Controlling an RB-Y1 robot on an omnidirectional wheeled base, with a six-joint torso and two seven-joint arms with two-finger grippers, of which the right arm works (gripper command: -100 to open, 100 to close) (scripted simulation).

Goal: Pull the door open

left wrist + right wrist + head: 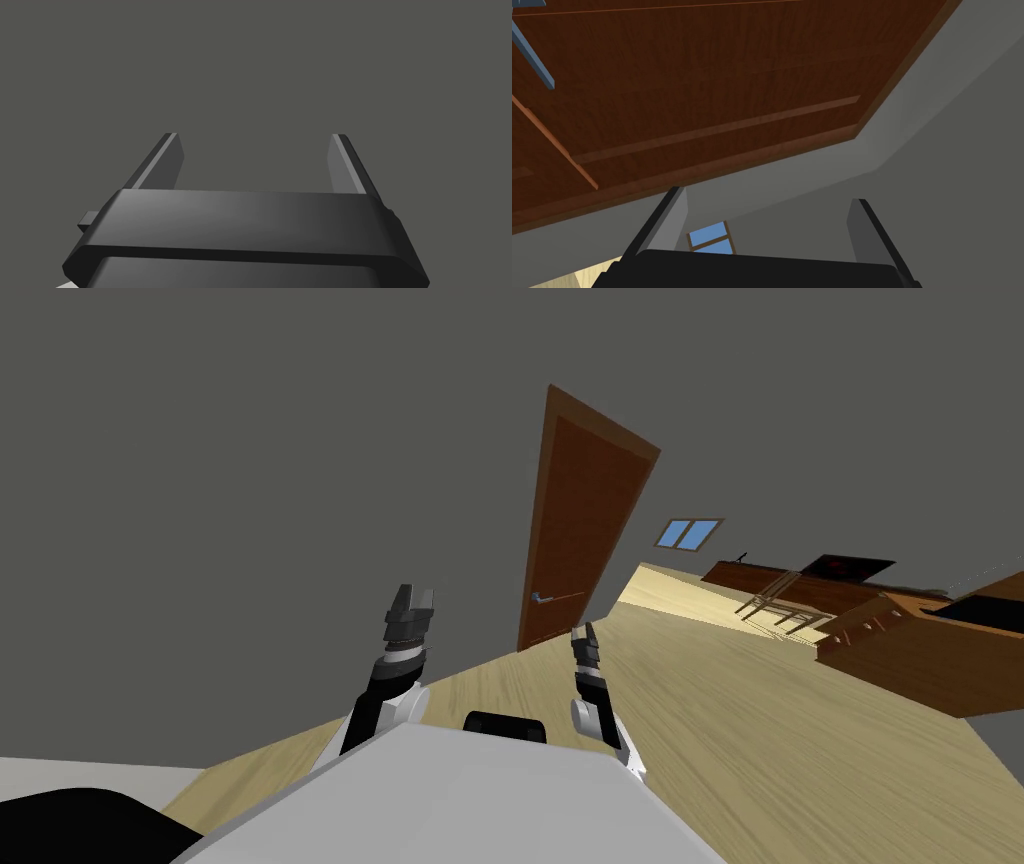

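Note:
A brown panelled door stands in the grey wall ahead, and its small grey-blue lever handle sits near the door's left edge. My right gripper is open, a little below and to the right of the handle, and touches nothing. In the right wrist view the door spreads beyond the open right gripper, with the handle off to one side of the fingers. My left gripper is raised to the left of the door, facing the plain grey wall; the left gripper is open and empty.
Light wooden floor runs to the right past the door. A wooden chair and brown wooden furniture stand at the right. A small blue window is in the far wall; the window also shows between the right fingers.

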